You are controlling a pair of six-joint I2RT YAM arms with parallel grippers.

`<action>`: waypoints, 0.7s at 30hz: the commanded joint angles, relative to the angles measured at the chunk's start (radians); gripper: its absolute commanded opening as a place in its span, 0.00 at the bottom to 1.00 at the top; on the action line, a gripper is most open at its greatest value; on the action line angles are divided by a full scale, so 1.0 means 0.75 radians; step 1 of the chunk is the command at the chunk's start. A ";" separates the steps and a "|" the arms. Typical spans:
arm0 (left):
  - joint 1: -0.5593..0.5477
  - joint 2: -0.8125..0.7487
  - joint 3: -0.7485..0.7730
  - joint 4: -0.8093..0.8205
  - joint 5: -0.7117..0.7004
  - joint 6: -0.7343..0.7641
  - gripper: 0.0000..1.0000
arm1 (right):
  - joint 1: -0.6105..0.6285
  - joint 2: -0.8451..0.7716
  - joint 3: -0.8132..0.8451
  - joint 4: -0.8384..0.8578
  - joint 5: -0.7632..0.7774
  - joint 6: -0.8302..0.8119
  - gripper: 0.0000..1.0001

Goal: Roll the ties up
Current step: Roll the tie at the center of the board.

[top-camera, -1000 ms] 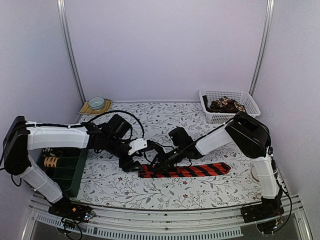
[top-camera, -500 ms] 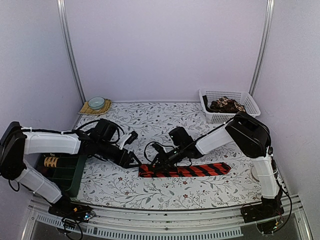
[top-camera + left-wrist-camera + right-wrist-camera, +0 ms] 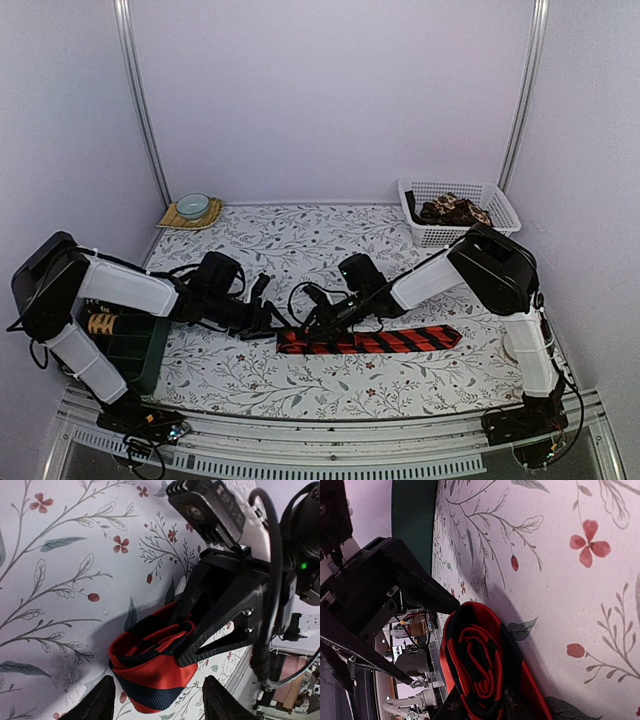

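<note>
Two arms meet at the left end of the red tie (image 3: 385,341), which lies along the near part of the tabletop (image 3: 300,240). That end is wound into a small coil (image 3: 150,665) of a few turns. The rest of the strip is still flat, running off to the right.

The right gripper (image 3: 182,632) has its jaws pinched nearly shut on the upper layers of the coil, pinning it so it cannot spring open.

The left gripper (image 3: 268,319) is what has changed. A second ago it stood higher and close over the coil. It then drew back to the left, and now it sits low on the cloth, turned to face the roll. Its jaws are wide apart and hold nothing, and the coil sits just ahead, about level with their tips.

I read that as a change of grip rather than progress. The flat length looks no shorter than before, so most of the rolling is still to do. The left arm seems set to close in and take the coil.

Far back on the right, a white basket (image 3: 500,205) holds a brown patterned heap (image 3: 452,210), more ties I would guess, untouched.
</note>
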 commanded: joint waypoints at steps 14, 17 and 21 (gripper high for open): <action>0.016 0.210 -0.239 0.501 0.110 -0.340 0.52 | -0.028 0.192 -0.022 0.016 0.036 0.011 0.22; 0.018 0.285 -0.255 0.625 0.162 -0.393 0.49 | -0.029 0.196 -0.018 0.014 0.031 0.011 0.22; 0.019 0.353 -0.282 0.756 0.199 -0.456 0.46 | -0.027 0.201 -0.010 0.001 0.033 0.002 0.22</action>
